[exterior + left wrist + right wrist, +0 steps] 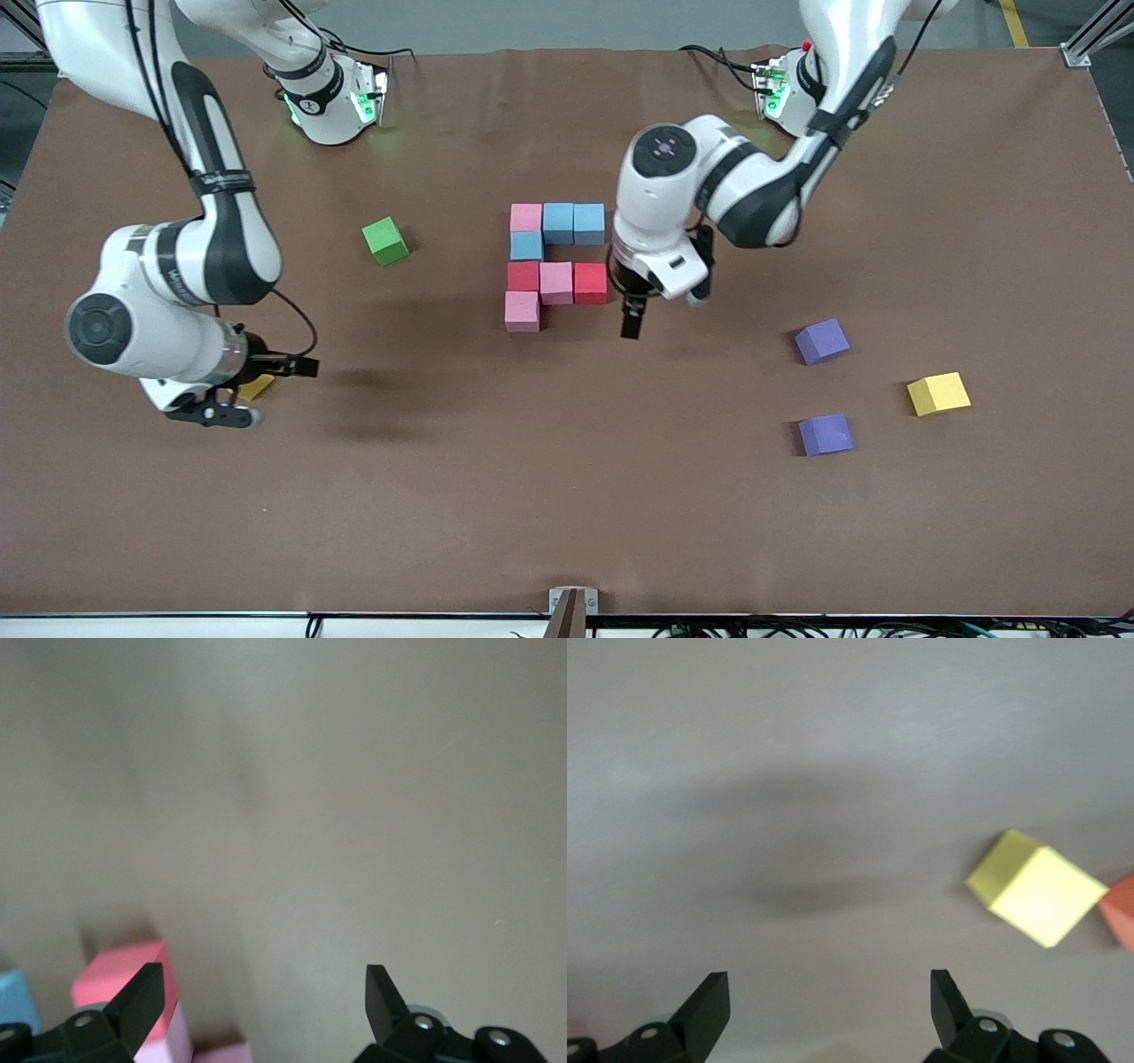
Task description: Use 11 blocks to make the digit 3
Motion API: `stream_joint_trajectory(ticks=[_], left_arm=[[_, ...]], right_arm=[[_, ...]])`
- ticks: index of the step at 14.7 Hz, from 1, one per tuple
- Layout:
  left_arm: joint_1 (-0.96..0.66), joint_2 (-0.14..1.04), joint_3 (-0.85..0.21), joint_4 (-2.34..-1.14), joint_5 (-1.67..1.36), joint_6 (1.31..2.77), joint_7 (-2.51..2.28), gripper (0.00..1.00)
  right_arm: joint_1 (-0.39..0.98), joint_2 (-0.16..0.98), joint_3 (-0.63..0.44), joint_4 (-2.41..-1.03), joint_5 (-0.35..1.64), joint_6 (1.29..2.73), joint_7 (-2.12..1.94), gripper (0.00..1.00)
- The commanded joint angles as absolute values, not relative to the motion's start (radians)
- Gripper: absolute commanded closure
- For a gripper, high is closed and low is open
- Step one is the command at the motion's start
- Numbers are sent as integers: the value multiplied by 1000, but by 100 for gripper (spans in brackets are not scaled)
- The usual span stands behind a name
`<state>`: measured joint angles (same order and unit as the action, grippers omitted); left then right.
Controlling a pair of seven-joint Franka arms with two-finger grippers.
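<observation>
Front view: eight blocks (556,263) form a partial figure at mid-desk (567,496); the left claw (640,312) hangs released just beside them. No writing is legible. Left wrist view: a red cube (120,985) lies near its fingers. Right wrist view: the right claw (830,997), released, hovers near a yellow cube (1035,889).

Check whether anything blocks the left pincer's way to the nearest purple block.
Nothing visible does. The left pincer, open and empty, hangs beside the red block of the cluster; only bare table lies between it and the purple block.
</observation>
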<state>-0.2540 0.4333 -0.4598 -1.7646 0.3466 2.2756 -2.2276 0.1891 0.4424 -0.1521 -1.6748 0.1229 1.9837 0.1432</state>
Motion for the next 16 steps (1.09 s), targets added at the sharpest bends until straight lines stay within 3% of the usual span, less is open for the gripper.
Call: stream_joint_trajectory(ticks=[1, 7, 12, 16], left_arm=[[-177, 483, -468, -1685, 345, 2227, -2047, 0], [-71, 604, -459, -1511, 347, 2183, -1676, 0], [66, 649, -459, -1494, 342, 2183, -1216, 0], [144, 710, -457, -1445, 344, 2171, -955, 0]], right_arm=[[111, 411, -133, -1721, 110, 2035, 44, 0], [-23, 463, -133, -1721, 110, 2083, -133, 0], [-57, 532, -130, -1720, 112, 2138, -580, 0], [-51, 558, -121, -1721, 114, 2132, -715, 0]])
